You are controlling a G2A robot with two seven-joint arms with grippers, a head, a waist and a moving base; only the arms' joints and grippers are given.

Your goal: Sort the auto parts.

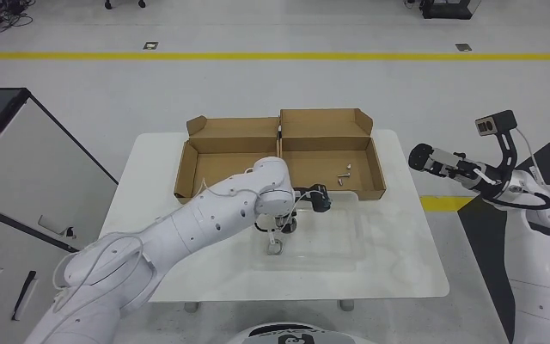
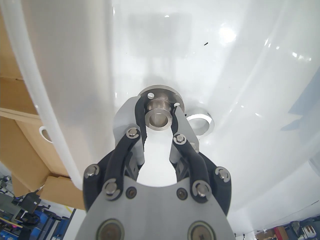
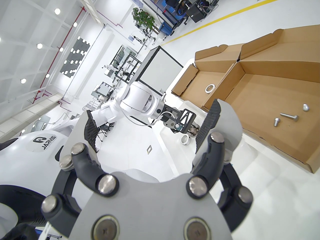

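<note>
Beside the table [image 1: 404,258], right gripper [image 3: 153,113] jaws spread, empty. Inside clear tray [image 1: 331,236], left gripper [image 2: 158,106] jaws pinching flanged bushing [image 2: 158,118] at the neck: likely heavy, rigid, slick metal, best gripped under the lip. Just beside, 1 ring [image 2: 200,124].

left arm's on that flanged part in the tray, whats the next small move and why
Probably a short straight lift. The jaws of the left gripper look closed on the neck of the bushing, its flange seems to be just off the tray floor, and a ring lies close beside it; rising vertically should clear both before any sideways carry.
</note>
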